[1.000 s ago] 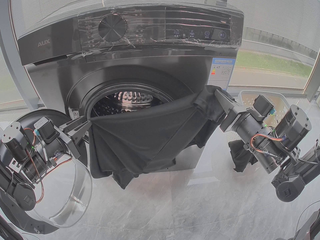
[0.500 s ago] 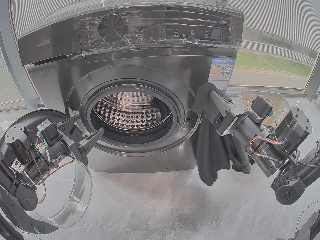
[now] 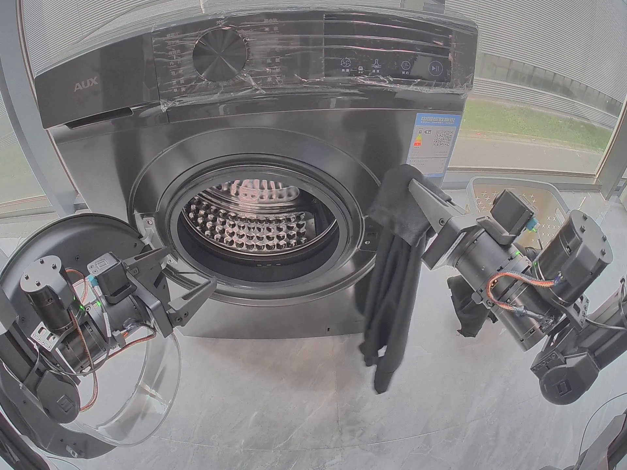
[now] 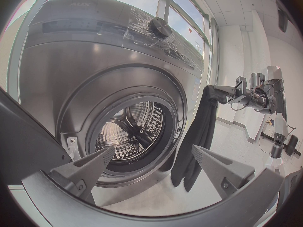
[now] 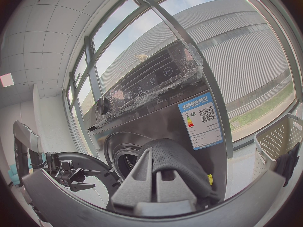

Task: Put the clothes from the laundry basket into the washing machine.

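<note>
A dark grey washing machine point(image 3: 261, 99) stands with its round door point(image 3: 72, 249) swung open to the left and its steel drum point(image 3: 255, 220) bare. My right gripper point(image 3: 418, 197) is shut on a black garment point(image 3: 392, 282) that hangs in a long bunch just right of the drum opening, down to near the floor; the garment point(image 4: 195, 136) also hangs beside the machine in the left wrist view. My left gripper point(image 3: 176, 282) stands open at the lower left of the opening, holding nothing. The cream laundry basket point(image 3: 516, 197) sits behind the right arm, with dark cloth point(image 5: 288, 164) over its rim.
Pale tiled floor point(image 3: 294, 393) spreads in front of the machine. The open door's glass bowl point(image 3: 130, 386) sits under my left arm. Windows run behind and to both sides of the machine.
The left gripper let go of the garment, opened and moved down and slightly right. The cloth, earlier stretched across the opening, now hangs bunched from the right gripper.
</note>
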Robot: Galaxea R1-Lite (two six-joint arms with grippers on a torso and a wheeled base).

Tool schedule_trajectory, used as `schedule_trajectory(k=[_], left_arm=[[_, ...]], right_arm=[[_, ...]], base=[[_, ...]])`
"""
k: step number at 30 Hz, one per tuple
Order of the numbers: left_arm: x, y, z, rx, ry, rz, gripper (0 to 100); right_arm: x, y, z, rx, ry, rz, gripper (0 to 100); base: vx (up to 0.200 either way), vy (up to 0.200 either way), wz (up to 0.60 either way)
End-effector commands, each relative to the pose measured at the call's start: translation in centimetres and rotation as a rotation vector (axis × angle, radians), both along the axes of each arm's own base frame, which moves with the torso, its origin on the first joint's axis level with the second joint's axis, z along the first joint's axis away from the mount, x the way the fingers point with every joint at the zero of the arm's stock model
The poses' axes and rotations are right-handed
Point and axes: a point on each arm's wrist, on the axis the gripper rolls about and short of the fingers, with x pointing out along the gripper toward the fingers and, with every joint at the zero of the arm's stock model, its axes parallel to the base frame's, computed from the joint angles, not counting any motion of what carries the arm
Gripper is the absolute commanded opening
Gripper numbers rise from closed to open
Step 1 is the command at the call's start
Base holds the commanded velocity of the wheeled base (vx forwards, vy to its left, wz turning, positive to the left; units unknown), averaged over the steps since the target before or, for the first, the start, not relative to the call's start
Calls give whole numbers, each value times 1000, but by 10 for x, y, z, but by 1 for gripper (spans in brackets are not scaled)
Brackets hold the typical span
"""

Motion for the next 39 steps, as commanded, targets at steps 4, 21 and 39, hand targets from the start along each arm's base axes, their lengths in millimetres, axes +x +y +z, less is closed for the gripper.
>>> schedule_trajectory(k=[4, 21, 39], left_arm=[[2, -2, -5, 4, 16, -6, 100], [6, -23, -16, 12, 60, -77, 100], [10, -45, -39, 30, 147, -151, 100]], right_arm=[[-2, 3, -1, -2, 3, 13, 0], [-16, 76, -8, 28, 4, 172, 0], [-16, 109, 4, 15, 54, 166, 0]], base=[[0, 0, 0], [0, 0, 0], [0, 0, 0]])
